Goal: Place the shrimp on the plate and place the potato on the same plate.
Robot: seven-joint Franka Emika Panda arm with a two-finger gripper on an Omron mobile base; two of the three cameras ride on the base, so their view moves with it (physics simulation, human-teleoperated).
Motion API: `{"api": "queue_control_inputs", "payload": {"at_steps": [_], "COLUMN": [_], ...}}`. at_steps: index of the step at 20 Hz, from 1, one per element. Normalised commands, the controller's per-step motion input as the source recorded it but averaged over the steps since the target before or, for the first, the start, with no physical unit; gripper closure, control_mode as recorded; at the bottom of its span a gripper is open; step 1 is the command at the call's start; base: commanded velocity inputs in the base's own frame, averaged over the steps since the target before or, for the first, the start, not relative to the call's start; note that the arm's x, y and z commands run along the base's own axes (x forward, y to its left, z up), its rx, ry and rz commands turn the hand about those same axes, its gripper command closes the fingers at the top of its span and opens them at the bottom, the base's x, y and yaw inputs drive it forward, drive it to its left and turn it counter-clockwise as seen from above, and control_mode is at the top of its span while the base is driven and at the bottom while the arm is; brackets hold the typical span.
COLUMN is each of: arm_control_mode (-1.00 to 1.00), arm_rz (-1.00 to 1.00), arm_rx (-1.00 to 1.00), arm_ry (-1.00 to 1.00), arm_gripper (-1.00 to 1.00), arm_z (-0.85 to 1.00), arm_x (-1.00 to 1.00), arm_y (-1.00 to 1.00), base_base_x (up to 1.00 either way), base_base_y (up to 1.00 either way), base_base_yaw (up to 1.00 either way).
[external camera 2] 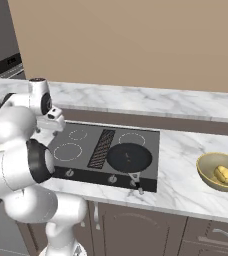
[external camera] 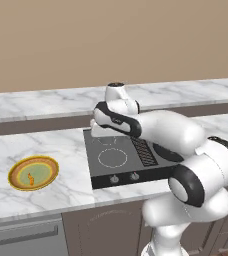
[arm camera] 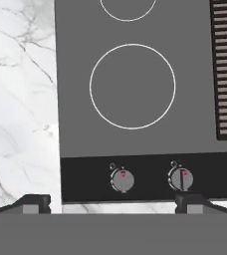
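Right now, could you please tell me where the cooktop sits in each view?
Left base view: the cooktop lies at centre, set in the marble counter.
Right base view: centre-left, with the black pan on its right half.
Hand view: upper centre and right.
Shared landmark: its slatted vent grille.

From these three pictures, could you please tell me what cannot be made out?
- Black pan: in the left base view the arm covers most of it.
- Plate: cut off at the left edge of the right base view, behind the arm.
- Tan bowl holding the potato: cut by the right edge of the left base view.
- Shrimp on the plate: too small for detail.
- Gripper: jaws wide apart with nothing between the tips.
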Motion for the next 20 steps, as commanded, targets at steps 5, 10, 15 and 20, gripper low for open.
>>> {"api": "queue_control_inputs", "payload": {"at_steps": [5, 10, 15, 20], "arm_control_mode": [-1.00, -1.00, -1.00, -1.00], "arm_rz": [-0.09, -0.13, -0.18, -0.14], "arm_rx": [0.00, 0.00, 0.00, 0.03], "arm_ry": [0.20, 0.23, 0.21, 0.00], "arm_gripper": [-1.00, -1.00, -1.00, -1.00], "arm_z": [0.45, 0.43, 0.24, -0.01], "arm_x": [-0.01, 0.00, -0.10, -0.29], "arm_y": [-1.00, -1.00, -1.00, -1.00], "base_base_x": [0.00, 0.00, 0.00, 0.00], "base_base_y": [0.00, 0.00, 0.00, 0.00], "base_base_yaw": [0.00, 0.00, 0.00, 0.00]}}
